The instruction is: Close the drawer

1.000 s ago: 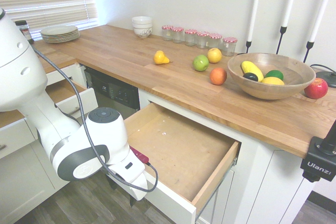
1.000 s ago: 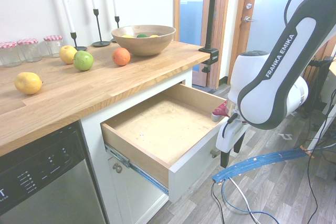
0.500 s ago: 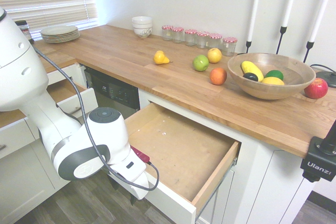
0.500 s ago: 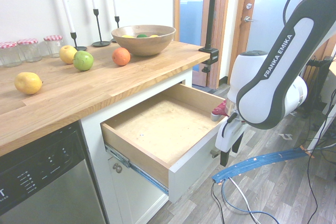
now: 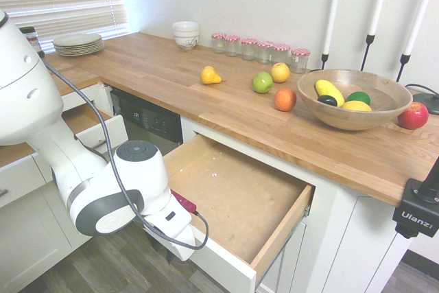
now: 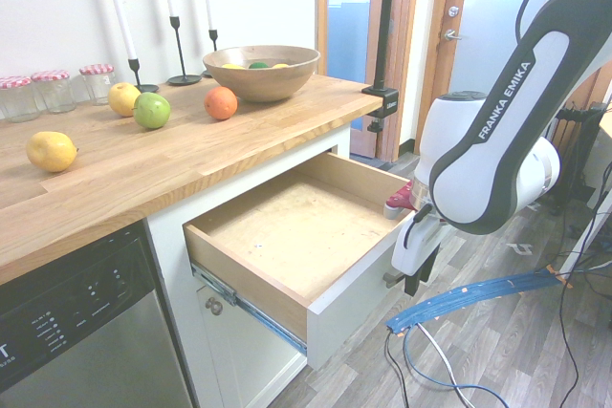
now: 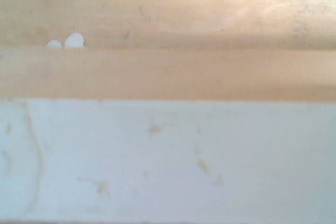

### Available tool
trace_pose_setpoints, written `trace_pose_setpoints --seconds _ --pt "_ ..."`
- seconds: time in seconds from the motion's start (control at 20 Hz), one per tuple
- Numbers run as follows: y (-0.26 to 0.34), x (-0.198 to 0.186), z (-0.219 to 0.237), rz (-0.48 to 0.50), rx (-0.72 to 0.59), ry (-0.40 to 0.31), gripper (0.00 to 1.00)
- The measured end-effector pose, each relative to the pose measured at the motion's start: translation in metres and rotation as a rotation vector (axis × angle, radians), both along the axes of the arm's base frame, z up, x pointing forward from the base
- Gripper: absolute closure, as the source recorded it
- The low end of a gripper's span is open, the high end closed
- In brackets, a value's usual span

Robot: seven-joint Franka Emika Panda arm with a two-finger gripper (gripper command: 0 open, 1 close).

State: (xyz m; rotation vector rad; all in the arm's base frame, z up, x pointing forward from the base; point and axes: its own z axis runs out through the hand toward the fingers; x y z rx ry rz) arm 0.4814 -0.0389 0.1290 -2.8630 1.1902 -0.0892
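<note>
- Drawer (image 6: 349, 311) — pulled out beneath the table (image 5: 226, 104), its interior showing pale wood.
- Tool (image 6: 422, 272) is at the drawer's outer front, near the bar handle (image 6: 392, 279); closing, but how far open it is and grip cannot be told, view poor.
- Wooden bowl (image 5: 353, 118) — on the table, holding fruit.

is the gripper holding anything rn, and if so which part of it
Can't be told for sure: the gripper is down at the bar handle of the open drawer, but no closed grip on it is visible.
</note>
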Motion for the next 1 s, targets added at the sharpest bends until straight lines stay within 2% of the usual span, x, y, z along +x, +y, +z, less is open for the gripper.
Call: trace_pose_setpoints --seconds 0.7,1.0 --pt "0.001 0.002 0.001 -0.004 0.002 -0.009 1.0" --pt "0.005 0.02 0.003 -0.002 0.007 -0.028 1.0"
